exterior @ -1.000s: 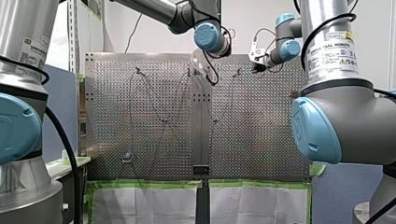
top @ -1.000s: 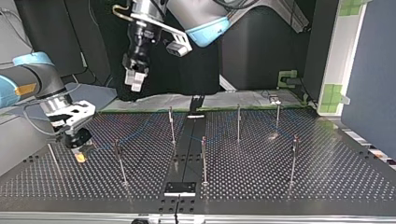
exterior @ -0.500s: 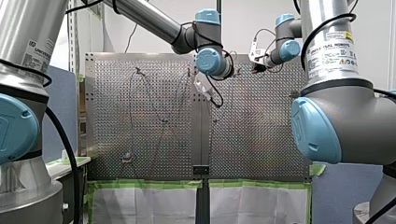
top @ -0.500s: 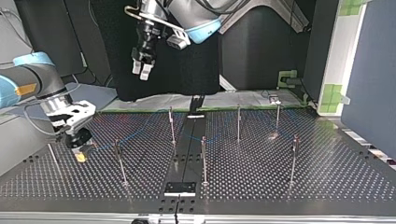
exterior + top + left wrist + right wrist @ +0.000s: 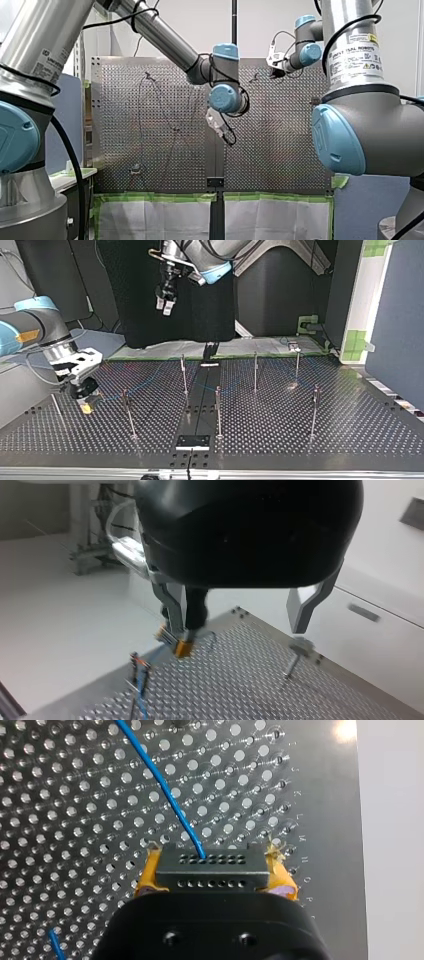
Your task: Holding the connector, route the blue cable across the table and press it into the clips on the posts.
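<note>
**Connector clamped low at the table's edge; second gripper idle overhead.**
My right gripper (image 5: 215, 877) is shut on the connector (image 5: 210, 867), its yellow pads (image 5: 149, 879) on the two short ends. That small rigid block looks like the place to hold: the blue cable (image 5: 160, 785) is thin, light and limp, and would likely slip or kink. The connector sits near the table (image 5: 350, 435) edge at the top view's left, with open room toward the posts (image 5: 218, 410). My left gripper (image 5: 236, 629) hangs high, jaws wide, empty.
</note>
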`<action>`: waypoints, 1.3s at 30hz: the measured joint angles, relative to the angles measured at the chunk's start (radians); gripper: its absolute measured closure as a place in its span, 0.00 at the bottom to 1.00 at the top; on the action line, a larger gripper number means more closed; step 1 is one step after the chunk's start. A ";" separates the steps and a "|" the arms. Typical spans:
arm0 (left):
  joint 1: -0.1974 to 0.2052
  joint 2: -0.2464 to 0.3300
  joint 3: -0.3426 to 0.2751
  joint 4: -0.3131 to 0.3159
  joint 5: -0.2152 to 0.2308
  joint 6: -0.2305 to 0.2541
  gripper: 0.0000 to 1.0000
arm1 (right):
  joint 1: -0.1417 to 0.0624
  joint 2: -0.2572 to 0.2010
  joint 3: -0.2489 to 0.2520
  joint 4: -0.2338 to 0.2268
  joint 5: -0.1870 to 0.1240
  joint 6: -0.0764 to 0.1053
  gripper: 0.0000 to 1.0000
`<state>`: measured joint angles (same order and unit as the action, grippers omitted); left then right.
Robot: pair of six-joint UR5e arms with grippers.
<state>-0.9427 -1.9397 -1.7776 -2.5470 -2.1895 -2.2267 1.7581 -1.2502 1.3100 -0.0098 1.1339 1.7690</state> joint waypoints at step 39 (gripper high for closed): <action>0.034 -0.262 -0.337 0.337 -0.066 0.274 0.02 | -0.001 0.001 0.001 0.002 0.011 0.001 1.00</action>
<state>-0.9082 -2.2014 -2.1151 -2.2098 -2.2552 -1.9529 1.7572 -1.2497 1.3105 -0.0080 1.1444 1.7698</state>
